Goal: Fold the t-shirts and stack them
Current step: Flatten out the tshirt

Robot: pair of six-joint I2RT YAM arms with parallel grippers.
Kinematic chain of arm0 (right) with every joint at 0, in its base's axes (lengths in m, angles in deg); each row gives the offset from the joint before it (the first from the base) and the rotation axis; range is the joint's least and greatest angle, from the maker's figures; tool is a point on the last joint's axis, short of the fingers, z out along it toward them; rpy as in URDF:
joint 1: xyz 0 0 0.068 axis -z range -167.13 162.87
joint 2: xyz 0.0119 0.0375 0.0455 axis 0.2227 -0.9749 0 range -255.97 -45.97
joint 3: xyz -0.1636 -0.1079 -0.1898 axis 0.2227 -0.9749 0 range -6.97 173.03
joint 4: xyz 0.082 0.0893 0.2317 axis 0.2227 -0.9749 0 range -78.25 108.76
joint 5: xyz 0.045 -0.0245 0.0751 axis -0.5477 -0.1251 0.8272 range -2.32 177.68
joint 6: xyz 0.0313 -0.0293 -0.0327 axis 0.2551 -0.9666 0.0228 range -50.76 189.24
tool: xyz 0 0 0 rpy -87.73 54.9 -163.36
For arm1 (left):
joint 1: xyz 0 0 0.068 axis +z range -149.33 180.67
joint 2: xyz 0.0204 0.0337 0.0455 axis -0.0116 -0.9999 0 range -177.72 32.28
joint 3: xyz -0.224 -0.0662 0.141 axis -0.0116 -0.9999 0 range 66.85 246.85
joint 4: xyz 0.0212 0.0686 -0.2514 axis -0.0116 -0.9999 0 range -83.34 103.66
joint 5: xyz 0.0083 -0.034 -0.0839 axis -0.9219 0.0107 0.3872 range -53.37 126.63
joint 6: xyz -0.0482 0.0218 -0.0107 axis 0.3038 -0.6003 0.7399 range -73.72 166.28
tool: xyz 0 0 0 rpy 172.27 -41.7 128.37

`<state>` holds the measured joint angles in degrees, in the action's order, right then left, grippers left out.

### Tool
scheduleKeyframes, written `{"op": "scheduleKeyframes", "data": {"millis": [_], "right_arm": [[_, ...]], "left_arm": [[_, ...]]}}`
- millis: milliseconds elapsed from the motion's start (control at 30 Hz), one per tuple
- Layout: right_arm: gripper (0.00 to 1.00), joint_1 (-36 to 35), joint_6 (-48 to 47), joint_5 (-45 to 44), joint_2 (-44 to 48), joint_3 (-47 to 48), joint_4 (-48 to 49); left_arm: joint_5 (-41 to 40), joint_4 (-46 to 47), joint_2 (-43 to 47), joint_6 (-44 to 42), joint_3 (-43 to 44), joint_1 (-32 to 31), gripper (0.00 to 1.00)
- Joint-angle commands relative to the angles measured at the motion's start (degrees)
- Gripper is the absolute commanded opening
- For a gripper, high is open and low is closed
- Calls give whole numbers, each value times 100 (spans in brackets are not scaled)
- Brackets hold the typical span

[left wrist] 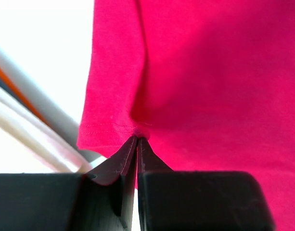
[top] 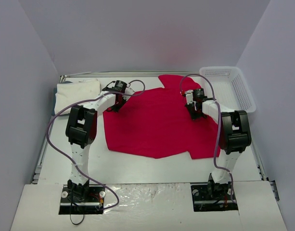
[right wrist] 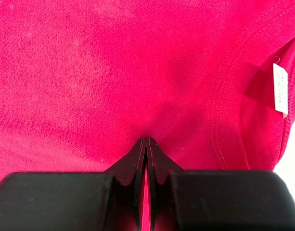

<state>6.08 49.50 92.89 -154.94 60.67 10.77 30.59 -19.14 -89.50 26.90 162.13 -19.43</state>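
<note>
**Top external view.** The red t-shirt [top: 157, 122] lies spread across the centre of the bench [top: 147, 166]. One sleeve reaches toward the upper centre of the frame. The white t-shirt [top: 77, 90] sits as a folded rectangle in the upper left, apart from the red one. A white mesh basket [top: 231, 85] stands at the upper right. The left arm [top: 81, 126] rises from its base at the lower left, bends at the elbow and reaches up and to the right. Its wrist is angled down at the upper left edge of the red t-shirt. The right arm [top: 235, 131] rises from the lower right, bends at the elbow and reaches up and to the left. Its wrist is angled down onto the upper right part of the red t-shirt.

**Left wrist view.** The left jaws are together at the lower centre of the frame, pinching the stitched hem of the red t-shirt at its edge. The cloth puckers at the tips. Red cloth fills the right of the frame and pale bench surface the left.

**Right wrist view.** The right jaws are together at the lower centre, clamped on a small pinch of red cloth. The ribbed collar [right wrist: 224, 96] curves down the right side. A white label [right wrist: 280, 89] is at the right edge.
</note>
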Motion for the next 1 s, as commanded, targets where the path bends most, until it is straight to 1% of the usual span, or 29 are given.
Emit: {"op": "scheduleKeyframes", "data": {"millis": [0, 233, 367, 533, 567, 633, 667, 700, 767, 800, 867, 933, 967], "right_arm": [[0, 55, -56, -249, -432, -409, -643], [0, 55, -47, -293, -388, -470, -651], [0, 55, -38, -293, -415, -488, -651], [0, 55, -38, -302, -450, -488, -643], [0, 55, -38, -293, -459, -488, -651], [0, 55, -38, -284, -485, -479, -651], [0, 55, -29, -284, -502, -471, -651], [0, 55, -29, -258, -511, -471, -651], [0, 46, -29, -240, -538, -471, -651], [0, 46, -29, -231, -538, -462, -643], [0, 37, -38, -214, -546, -471, -643], [0, 37, -38, -214, -573, -471, -643], [0, 37, -38, -214, -573, -471, -643]], "left_arm": [[-414, 211, 198, -66, 289, 58, 2], [-1152, 835, 32, -75, 490, 102, 2], [-1845, 1213, -197, -84, 596, 129, 2], [-2243, 1574, -434, -137, 623, 182, 2], [-2435, 1627, -513, -137, 623, 190, 2], [-2489, 1706, -566, -137, 614, 217, 3], [-2533, 1724, -610, -137, 605, 234, 6], [-2586, 1733, -628, -128, 614, 243, 19], [-2682, 1846, -637, -163, 553, 252, 34], [-2744, 1943, -619, -172, 492, 252, 46], [-2866, 2040, -567, -224, 447, 261, 54], [-2955, 2058, -488, -233, 447, 261, 58], [-2964, 2049, -444, -225, 430, 261, 58]]}}
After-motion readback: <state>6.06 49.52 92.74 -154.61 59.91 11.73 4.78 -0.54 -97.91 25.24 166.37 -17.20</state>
